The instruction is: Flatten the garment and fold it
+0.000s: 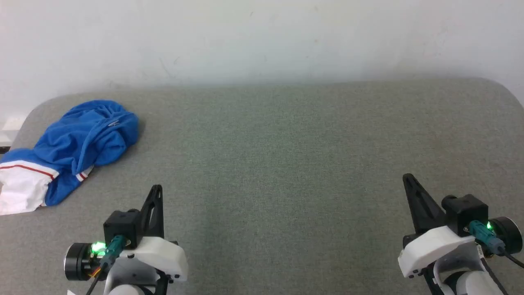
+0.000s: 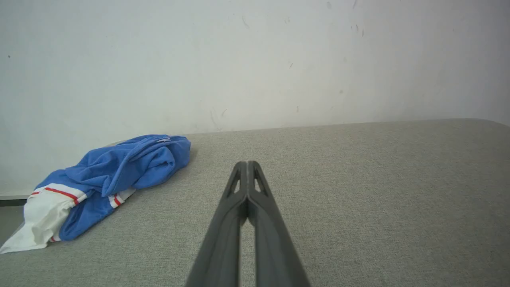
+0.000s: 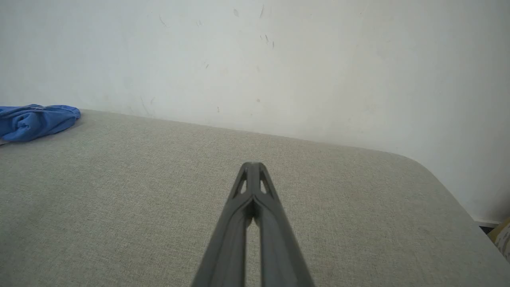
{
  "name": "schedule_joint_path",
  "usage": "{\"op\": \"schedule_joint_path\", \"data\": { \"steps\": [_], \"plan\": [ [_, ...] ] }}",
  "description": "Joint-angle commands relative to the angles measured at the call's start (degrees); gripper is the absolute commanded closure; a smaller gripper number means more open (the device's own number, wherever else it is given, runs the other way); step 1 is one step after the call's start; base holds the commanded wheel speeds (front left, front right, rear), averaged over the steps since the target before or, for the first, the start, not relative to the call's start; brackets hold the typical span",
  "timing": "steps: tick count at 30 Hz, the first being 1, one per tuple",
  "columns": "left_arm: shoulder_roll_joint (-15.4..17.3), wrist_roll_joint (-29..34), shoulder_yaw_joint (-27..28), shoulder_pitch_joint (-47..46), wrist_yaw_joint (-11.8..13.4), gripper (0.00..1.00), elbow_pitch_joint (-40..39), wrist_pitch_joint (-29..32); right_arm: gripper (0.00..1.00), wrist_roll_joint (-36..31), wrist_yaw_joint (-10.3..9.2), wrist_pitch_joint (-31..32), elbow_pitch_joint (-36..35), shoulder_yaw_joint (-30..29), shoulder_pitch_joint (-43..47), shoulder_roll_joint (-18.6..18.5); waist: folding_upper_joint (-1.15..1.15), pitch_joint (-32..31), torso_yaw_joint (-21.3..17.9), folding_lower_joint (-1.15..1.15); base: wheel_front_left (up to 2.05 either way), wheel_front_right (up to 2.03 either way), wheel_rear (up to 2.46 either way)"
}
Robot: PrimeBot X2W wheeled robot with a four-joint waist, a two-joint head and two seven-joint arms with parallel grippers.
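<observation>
**Crumpled shirt at the far left corner; both jaws clenched and empty**

The shirt (image 1: 82, 139) lies bunched in a heap on the grey cloth-covered surface (image 1: 286, 135), near its far left corner and close to the pale wall (image 1: 262, 37). Folds cover most of it, so which side faces up and where the neck opening lies cannot be made out. A white sleeve (image 1: 20, 184) with red-and-white trim sticks out at the near end. The left border of the head view cuts it off, and whether it overhangs the surface's edge is unclear. In the right wrist view a blue end of the shirt (image 3: 38, 119) is cut by the left border, and a yellowish thing (image 3: 503, 239) at the lower right is too cropped to identify. The left jaws are clenched, fingers (image 2: 223, 239) meeting at the tips, grasping nothing. The shirt (image 2: 119, 167) lies ahead of them and to the left, apart. The right jaws are likewise clenched and empty, fingers (image 3: 275, 239) together at the tips, well apart from the shirt across the surface.
</observation>
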Motion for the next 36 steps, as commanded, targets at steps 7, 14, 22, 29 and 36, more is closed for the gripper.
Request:
{"op": "schedule_joint_path", "data": {
  "steps": [7, 14, 22, 29, 36],
  "plan": [
    [-0.30, 0.37, 0.24, 0.13, -0.46, 1.00, 0.18, 0.01, 1.00, -0.43, -0.12, 0.03, -0.39, -0.04, 0.63, 0.24, 0.00, 0.00, 0.00, 0.00, 0.00, 0.00, 0.00],
    [0.03, -0.03, -0.05, 0.00, 0.02, 0.00, -0.03, -0.01, 0.00, 0.03, 0.00, -0.01, 0.12, -0.01, -0.02, -0.07, 0.00, 0.00, 0.00, 0.00, 0.00, 0.00, 0.00],
    [0.01, -0.36, -0.34, 0.23, 0.09, 0.00, -0.11, -0.93, 0.00, 0.85, -0.01, -0.93, 0.62, -1.02, 0.02, -0.05, 0.00, 0.10, 0.03, 0.00, 0.00, 0.00, 0.00],
    [-0.01, -0.74, -0.62, 0.39, 0.25, 0.00, -0.20, -1.77, 0.00, 1.41, -0.01, -1.77, 1.10, -1.93, -0.10, -0.03, 0.00, 0.29, 0.25, 0.00, 0.00, 0.00, 0.00],
    [-0.03, -1.16, -0.86, 0.48, 0.52, 0.00, -0.42, -2.61, 0.00, 1.62, -0.02, -2.60, 1.33, -2.74, -0.10, -0.01, 0.00, 0.43, 1.01, 0.00, 0.00, 0.00, 0.00]
  ]
}}
